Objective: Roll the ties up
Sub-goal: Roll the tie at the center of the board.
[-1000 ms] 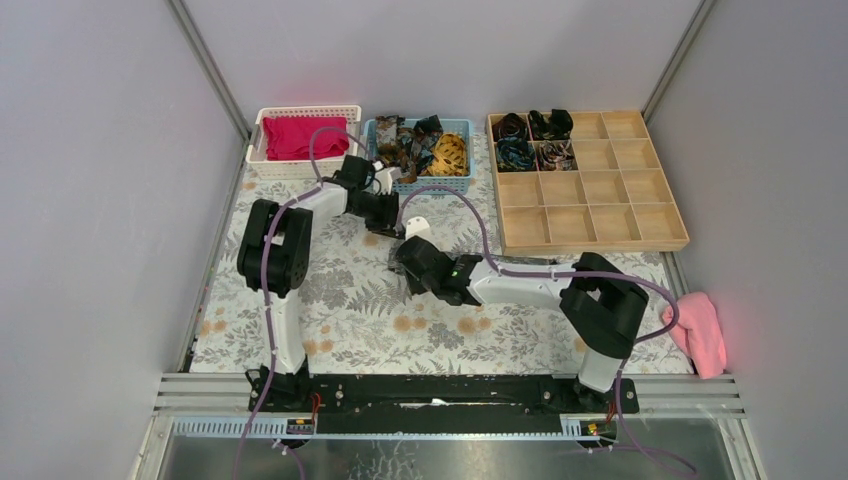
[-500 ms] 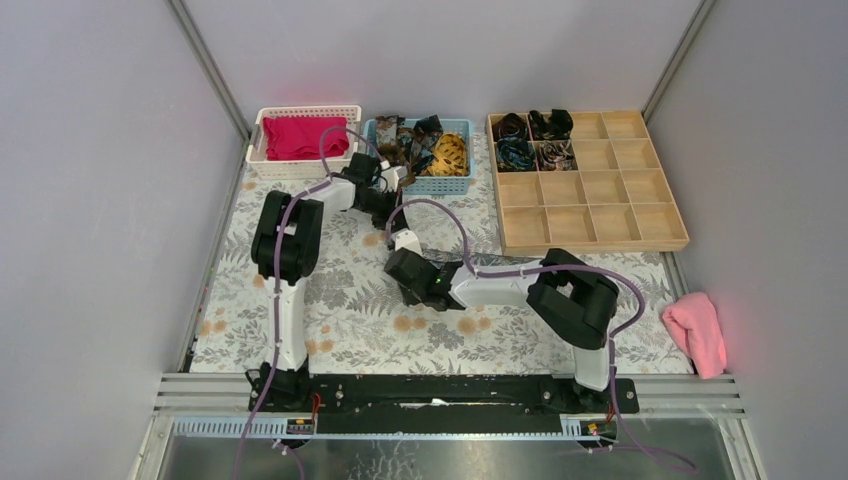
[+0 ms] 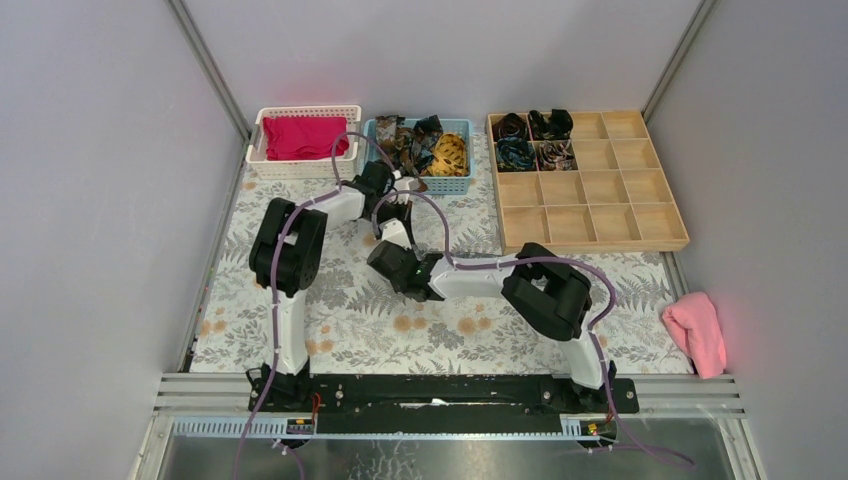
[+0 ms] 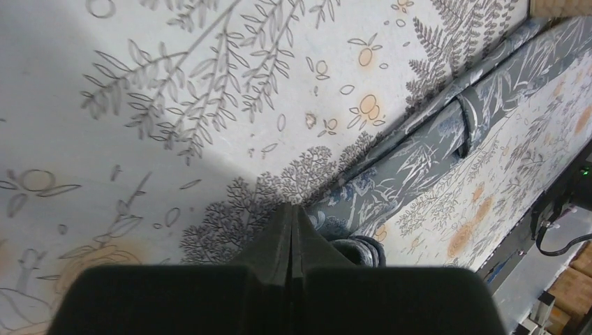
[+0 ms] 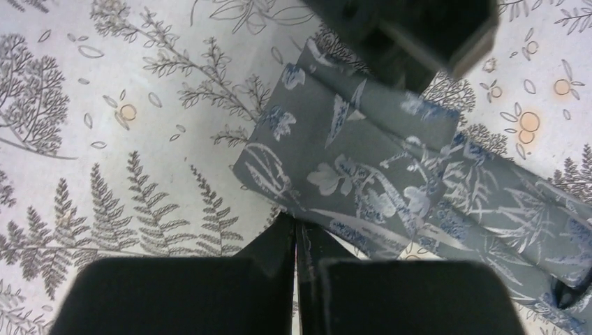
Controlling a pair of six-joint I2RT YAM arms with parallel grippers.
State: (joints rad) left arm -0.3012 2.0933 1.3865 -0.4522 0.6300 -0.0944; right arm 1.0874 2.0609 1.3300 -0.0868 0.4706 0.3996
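Both arms crowd the grey leaf-print tie (image 5: 363, 160), lying folded on the worktop (image 4: 174, 105) mid-table; left gripper (image 4: 291, 209) and right gripper (image 5: 296, 227) have jaws fully together, tips at its edge, likely pinning it for rolling. Whether either nips fabric is hidden under the tips, and overhead the arms cover the tie.

grey tie (image 5: 363, 174) cropped right, far end unseen

Left arm (image 3: 335, 203) stretched forward, left jaws shut; right arm (image 3: 480, 278) folded across leftward, right jaws shut
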